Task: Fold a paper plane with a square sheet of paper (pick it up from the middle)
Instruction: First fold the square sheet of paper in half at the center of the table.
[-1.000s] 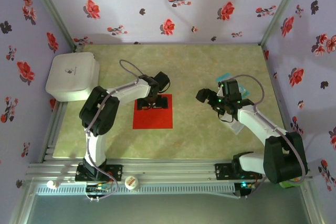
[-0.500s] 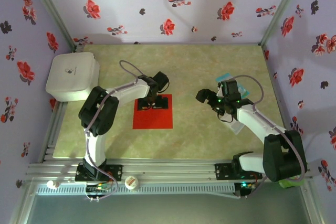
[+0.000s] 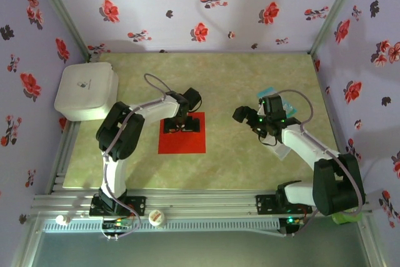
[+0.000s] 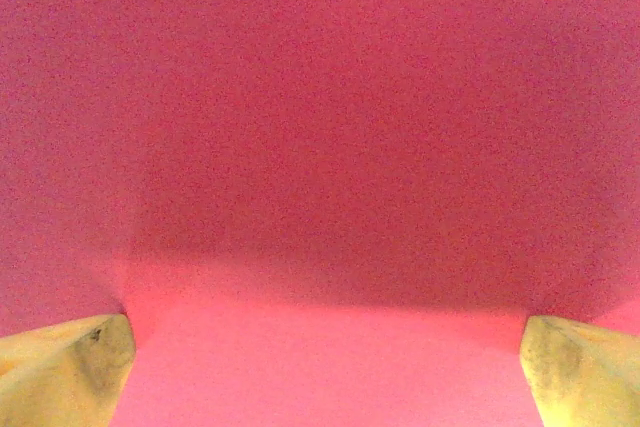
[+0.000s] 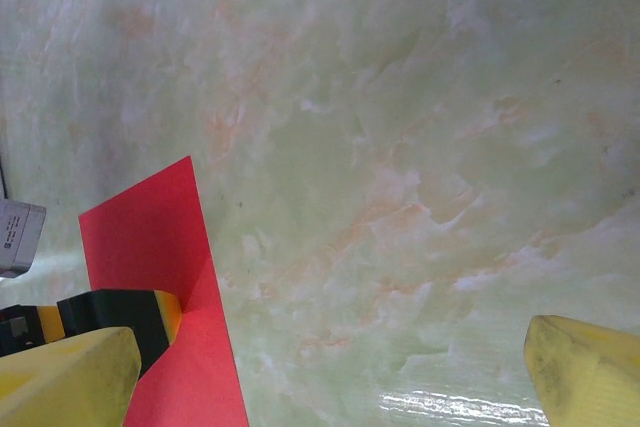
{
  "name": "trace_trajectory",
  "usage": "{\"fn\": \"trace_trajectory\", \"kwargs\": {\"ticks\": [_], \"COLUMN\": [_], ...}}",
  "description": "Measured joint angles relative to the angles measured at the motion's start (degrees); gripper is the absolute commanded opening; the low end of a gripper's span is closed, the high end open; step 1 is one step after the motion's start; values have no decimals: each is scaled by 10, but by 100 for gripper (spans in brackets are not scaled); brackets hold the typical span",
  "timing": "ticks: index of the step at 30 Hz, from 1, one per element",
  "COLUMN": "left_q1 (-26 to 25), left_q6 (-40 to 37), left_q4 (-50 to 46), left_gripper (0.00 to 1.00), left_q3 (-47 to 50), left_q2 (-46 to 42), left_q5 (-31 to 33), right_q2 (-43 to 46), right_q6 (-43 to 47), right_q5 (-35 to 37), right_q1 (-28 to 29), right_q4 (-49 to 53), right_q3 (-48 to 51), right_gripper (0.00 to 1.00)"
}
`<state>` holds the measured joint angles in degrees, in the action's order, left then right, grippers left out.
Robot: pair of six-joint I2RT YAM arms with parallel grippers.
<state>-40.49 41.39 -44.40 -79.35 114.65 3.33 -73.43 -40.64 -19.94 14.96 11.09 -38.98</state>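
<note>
I am holding my open left gripper (image 3: 181,124) over the middle of the thin bright red square paper (image 3: 182,142) on the table (image 3: 237,154), maybe touching. Floppy and light, it is needing a soft pinch there.

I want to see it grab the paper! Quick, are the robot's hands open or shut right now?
Left gripper: open, low over the square sheet of paper, gripping nothing.
Right gripper: open, over the table, holding nothing.
</note>
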Motion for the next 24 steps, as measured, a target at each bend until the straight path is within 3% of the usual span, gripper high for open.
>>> {"fn": "trace_trajectory", "kwargs": {"ticks": [24], "left_q1": [0], "left_q6": [22], "left_q4": [12], "left_gripper": [99], "left_q3": [16], "left_q2": [-13], "left_q5": [17], "right_q2": [0], "right_q6": [-1], "right_q5": [0], "right_q1": [0], "right_q4": [-1], "right_q3": [0], "right_gripper": [99]}}
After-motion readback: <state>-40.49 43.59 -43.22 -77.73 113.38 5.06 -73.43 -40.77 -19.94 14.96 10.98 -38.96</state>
